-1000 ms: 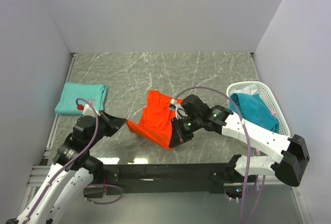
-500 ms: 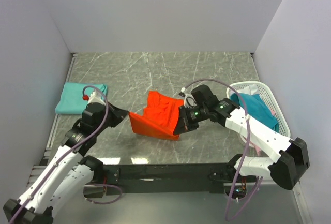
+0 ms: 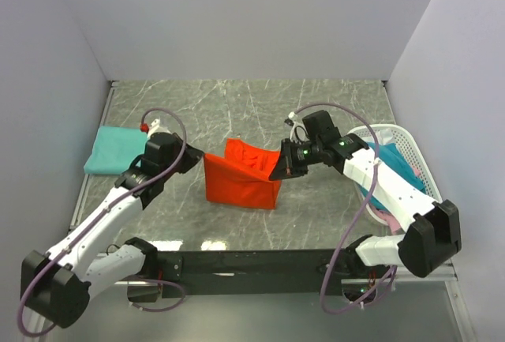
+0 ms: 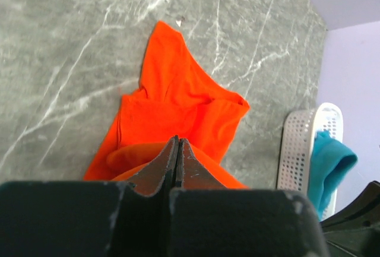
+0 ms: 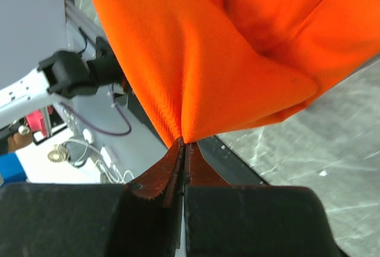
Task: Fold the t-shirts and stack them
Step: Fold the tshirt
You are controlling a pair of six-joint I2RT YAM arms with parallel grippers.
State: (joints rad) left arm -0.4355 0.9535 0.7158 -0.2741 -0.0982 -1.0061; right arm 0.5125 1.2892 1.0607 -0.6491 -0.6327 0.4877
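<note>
The orange-red t-shirt (image 3: 241, 180) hangs stretched between both grippers above the middle of the table, its lower part draped on the surface. My left gripper (image 3: 201, 157) is shut on its left corner; in the left wrist view (image 4: 177, 140) the cloth (image 4: 178, 100) lies beyond the closed fingertips. My right gripper (image 3: 278, 171) is shut on its right corner; in the right wrist view (image 5: 183, 144) the cloth (image 5: 196, 49) rises from the pinched tips. A folded teal t-shirt (image 3: 122, 148) lies at the far left. Another teal shirt (image 3: 390, 164) and a pink one fill the basket.
A white lattice basket (image 3: 410, 148) stands at the right edge, also in the left wrist view (image 4: 300, 150). Grey walls close the left, back and right. A black rail (image 3: 237, 263) runs along the near edge.
Both grippers have carried the orange-red shirt's near edge away from the arms' bases, so the held edge now sits nearer the table's middle and the cloth doubles over itself.
</note>
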